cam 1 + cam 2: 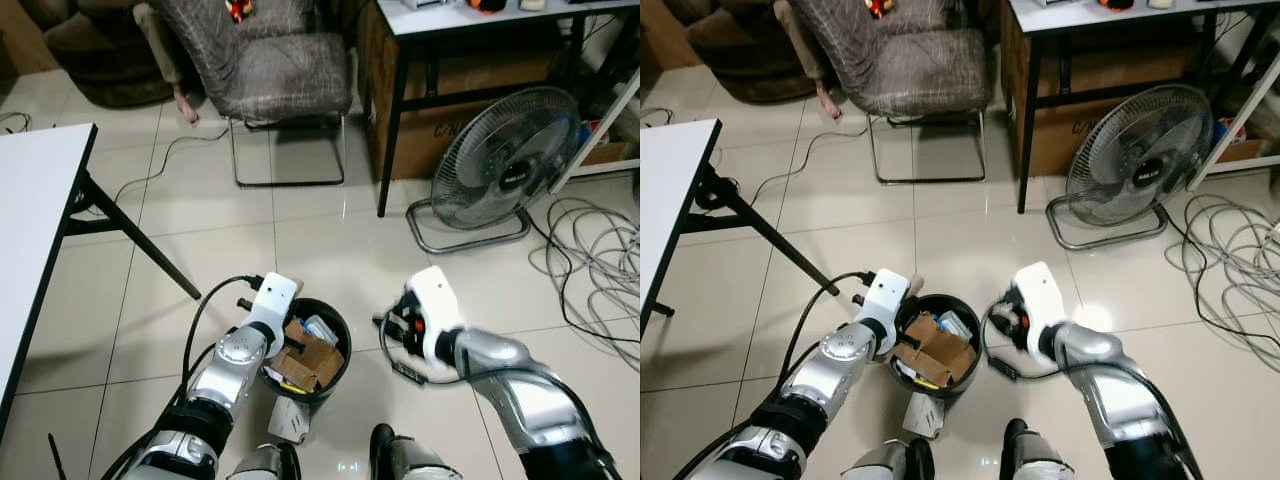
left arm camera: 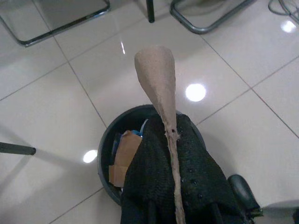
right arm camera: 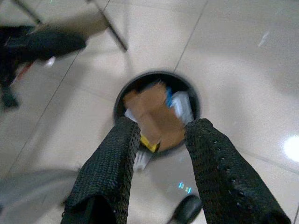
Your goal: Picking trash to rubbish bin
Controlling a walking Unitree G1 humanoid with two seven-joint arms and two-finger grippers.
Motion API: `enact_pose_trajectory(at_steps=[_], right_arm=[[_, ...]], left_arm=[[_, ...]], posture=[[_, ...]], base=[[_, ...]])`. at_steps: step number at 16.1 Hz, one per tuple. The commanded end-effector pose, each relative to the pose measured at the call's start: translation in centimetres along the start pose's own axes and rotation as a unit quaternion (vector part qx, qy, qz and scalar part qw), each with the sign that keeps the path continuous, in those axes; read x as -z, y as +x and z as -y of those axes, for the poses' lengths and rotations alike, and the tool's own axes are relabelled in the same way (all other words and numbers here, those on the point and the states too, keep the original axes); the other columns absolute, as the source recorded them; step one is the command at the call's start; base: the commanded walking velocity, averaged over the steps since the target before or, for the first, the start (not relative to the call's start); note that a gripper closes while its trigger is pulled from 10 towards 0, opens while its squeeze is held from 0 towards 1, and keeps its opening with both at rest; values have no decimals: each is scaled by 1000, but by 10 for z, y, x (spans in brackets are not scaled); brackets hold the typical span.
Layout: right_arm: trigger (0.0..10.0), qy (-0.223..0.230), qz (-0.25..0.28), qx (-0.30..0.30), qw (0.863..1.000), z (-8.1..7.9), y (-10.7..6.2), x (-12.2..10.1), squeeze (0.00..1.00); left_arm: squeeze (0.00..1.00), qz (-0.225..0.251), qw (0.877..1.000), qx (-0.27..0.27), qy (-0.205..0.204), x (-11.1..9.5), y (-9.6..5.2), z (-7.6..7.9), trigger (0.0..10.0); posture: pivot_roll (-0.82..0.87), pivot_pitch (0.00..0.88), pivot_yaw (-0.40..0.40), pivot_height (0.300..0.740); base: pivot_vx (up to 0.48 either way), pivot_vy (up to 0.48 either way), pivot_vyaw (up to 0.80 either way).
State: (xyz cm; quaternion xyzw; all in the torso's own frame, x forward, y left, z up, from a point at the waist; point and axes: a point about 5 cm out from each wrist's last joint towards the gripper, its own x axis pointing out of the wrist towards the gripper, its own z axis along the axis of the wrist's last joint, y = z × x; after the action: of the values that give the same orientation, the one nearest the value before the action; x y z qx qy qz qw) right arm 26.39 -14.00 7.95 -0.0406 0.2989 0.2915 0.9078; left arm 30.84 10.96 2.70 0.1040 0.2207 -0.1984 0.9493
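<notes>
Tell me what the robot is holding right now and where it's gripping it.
The left gripper pinches a strip of cardboard by its lower end, above the bin. The right gripper is open and holds nothing.

Glossy floor tiles (image 1: pixel 300 240); matt brown cardboard (image 2: pixel 156 79).

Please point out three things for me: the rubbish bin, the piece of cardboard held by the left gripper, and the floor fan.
rubbish bin (image 1: pixel 338 322): left eye view, on its black rim.
cardboard piece (image 2: pixel 156 77): left wrist view, on its wide upper end.
floor fan (image 1: pixel 506 158): left eye view, on the round grille.
</notes>
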Motion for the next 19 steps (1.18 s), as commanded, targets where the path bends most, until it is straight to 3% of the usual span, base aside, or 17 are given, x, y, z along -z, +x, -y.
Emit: enact_pose_trajectory(at_steps=[1, 9, 16, 19], right_arm=[[10000, 6, -22, -22, 1000, -8, -5, 7, 0], [10000, 27, -84, -32, 996, -19, -34, 28, 0], [10000, 45, -115, -30, 992, -21, -59, 35, 0], [10000, 47, -120, -30, 991, -23, -62, 37, 0]], left_arm=[[0, -17, 1000, 15, 11, 9, 0, 4, 0], [0, -68, 996, 47, 21, 36, 0, 22, 0], [0, -85, 993, 81, 23, 42, 3, 42, 0], [0, -89, 992, 83, 19, 43, 3, 46, 0]], posture=[[-223, 277, 90, 740], [-282, 309, 70, 740], [-340, 327, 50, 740], [-345, 330, 49, 740]], base=[[0, 0, 0], [0, 0, 0], [0, 0, 0], [0, 0, 0]])
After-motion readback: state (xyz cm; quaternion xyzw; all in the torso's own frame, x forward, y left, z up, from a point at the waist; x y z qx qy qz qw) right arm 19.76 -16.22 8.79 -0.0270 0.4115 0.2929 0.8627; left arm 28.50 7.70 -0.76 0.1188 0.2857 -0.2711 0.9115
